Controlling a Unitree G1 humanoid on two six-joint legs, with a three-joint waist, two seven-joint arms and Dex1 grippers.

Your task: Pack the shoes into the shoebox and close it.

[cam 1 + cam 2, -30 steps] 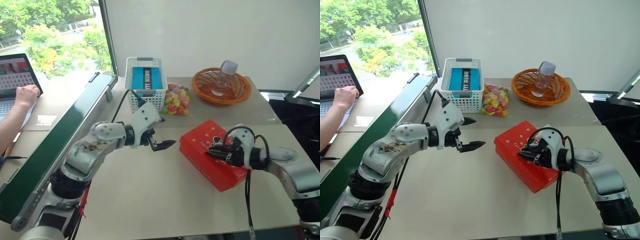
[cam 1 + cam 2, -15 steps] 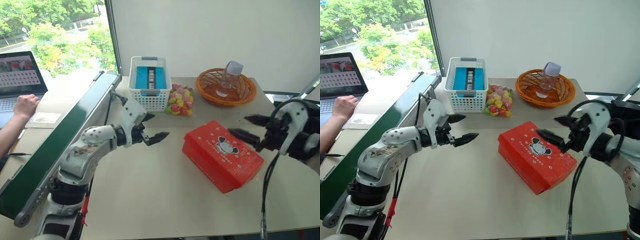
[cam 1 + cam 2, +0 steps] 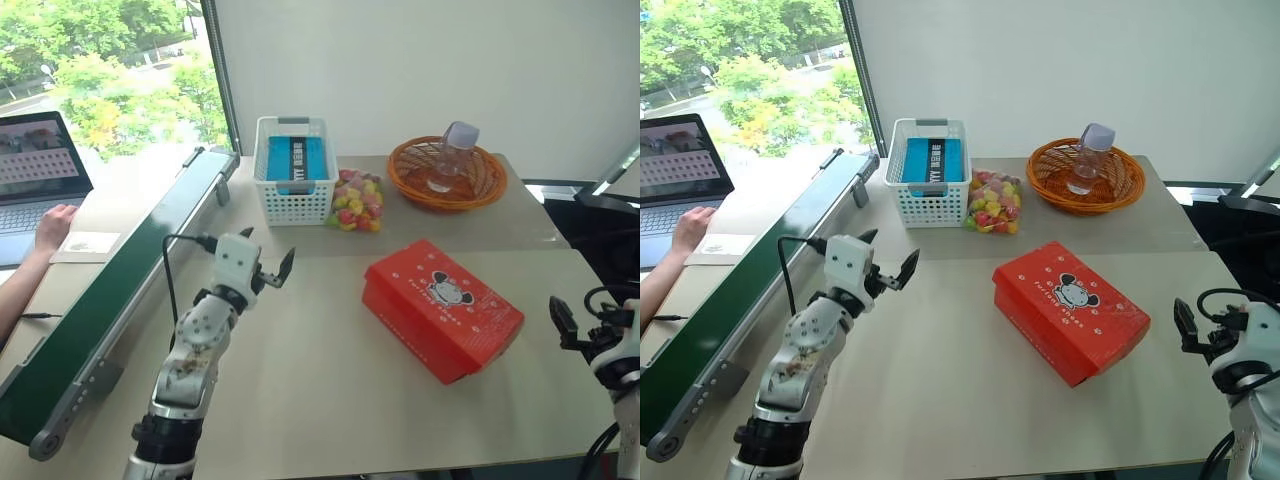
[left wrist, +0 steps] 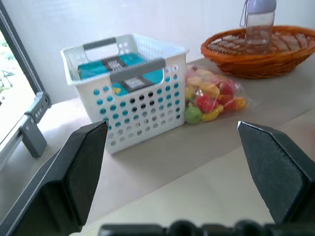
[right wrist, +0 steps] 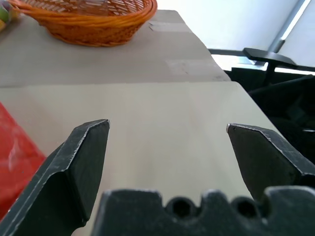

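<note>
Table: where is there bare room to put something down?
Bare table lies between the left gripper and the red shoebox, and along the near edge. The back is crowded: white basket, candy bag, orange basket holding a bottle.

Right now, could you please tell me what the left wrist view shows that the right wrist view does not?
Of the two, the left wrist view has the white mesh basket, framed by the open left gripper. The right wrist view has a red edge of the shoebox beside the open right gripper. Both take in the orange wicker basket and the pale table.
</note>
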